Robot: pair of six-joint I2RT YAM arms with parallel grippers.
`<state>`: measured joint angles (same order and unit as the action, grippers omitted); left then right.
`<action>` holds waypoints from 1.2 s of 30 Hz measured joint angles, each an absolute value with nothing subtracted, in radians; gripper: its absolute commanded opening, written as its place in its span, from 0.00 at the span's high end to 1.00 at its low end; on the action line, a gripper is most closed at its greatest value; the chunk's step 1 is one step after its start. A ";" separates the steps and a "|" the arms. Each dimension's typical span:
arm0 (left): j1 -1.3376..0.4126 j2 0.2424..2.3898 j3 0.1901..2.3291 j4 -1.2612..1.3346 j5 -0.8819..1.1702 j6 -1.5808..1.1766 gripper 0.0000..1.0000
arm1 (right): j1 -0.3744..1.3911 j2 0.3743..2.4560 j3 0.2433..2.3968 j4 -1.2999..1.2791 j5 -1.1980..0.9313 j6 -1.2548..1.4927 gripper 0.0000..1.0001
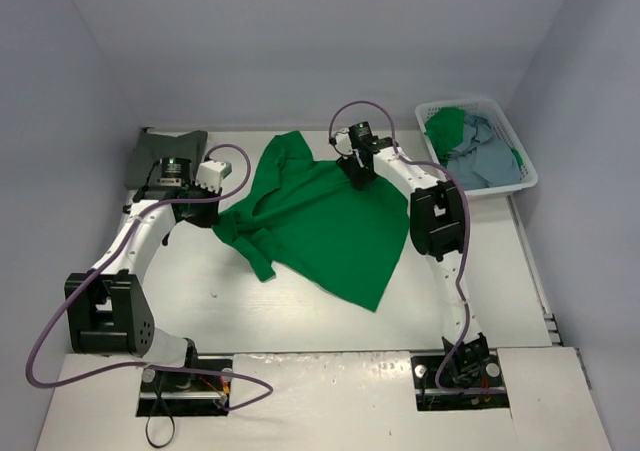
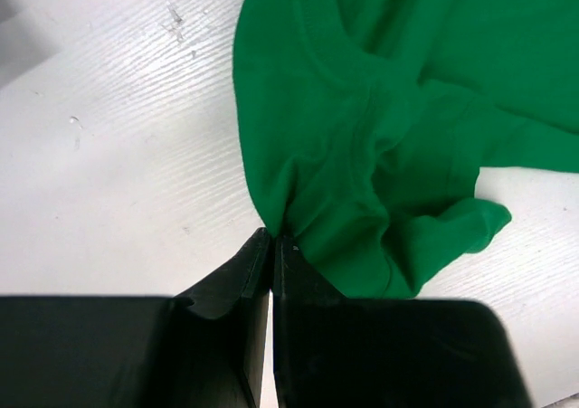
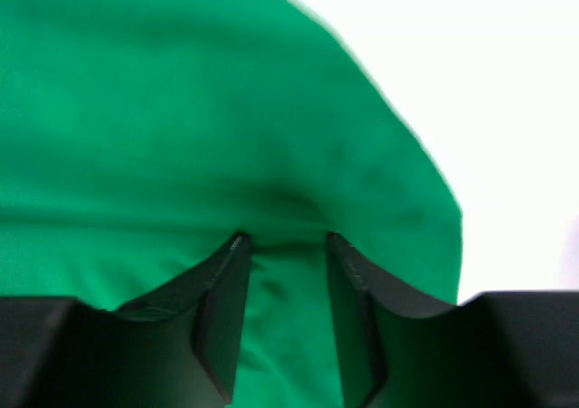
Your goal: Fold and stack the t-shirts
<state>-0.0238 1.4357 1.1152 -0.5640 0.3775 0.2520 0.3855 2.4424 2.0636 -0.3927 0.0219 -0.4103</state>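
Note:
A bright green t-shirt [image 1: 320,221] lies spread and rumpled across the middle of the table. My left gripper [image 1: 222,206] is shut on its left edge; in the left wrist view the closed fingertips [image 2: 273,238] pinch a bunched fold of the green cloth [image 2: 362,155]. My right gripper [image 1: 358,176] is at the shirt's far edge. In the right wrist view its jaws [image 3: 285,241] stand apart with green cloth [image 3: 181,109] between and under them. A folded dark grey-olive t-shirt [image 1: 165,154] lies at the back left. No white t-shirt shows.
A white plastic basket [image 1: 525,161] stands at the back right. It holds a light blue shirt [image 1: 482,156] and another green cloth [image 1: 445,126]. Walls close the table on the left, back and right.

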 measured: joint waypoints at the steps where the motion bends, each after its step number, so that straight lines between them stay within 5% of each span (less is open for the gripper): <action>1: -0.023 1.436 1.115 -0.566 0.382 0.249 1.00 | 0.383 2.421 2.033 -0.390 -0.008 -0.398 0.56; 6: -0.023 1.458 1.115 -0.576 0.394 0.249 1.00 | 0.381 2.239 1.821 -0.411 -0.125 -0.357 0.54; 12: -0.023 1.490 1.148 -0.586 0.396 0.248 0.76 | 0.420 1.894 1.666 -0.430 -0.191 -0.341 0.51; 19: -0.023 1.491 1.246 -0.595 0.392 0.249 0.69 | 0.757 1.517 1.384 -0.411 -0.143 -0.368 0.51; 27: -0.023 1.370 1.204 -0.635 0.399 0.270 0.69 | 0.922 1.546 1.057 -0.488 -0.065 -0.347 0.49; 36: -0.022 1.215 1.135 -0.673 0.369 0.316 0.69 | 0.925 1.626 1.036 -0.500 -0.010 -0.340 0.38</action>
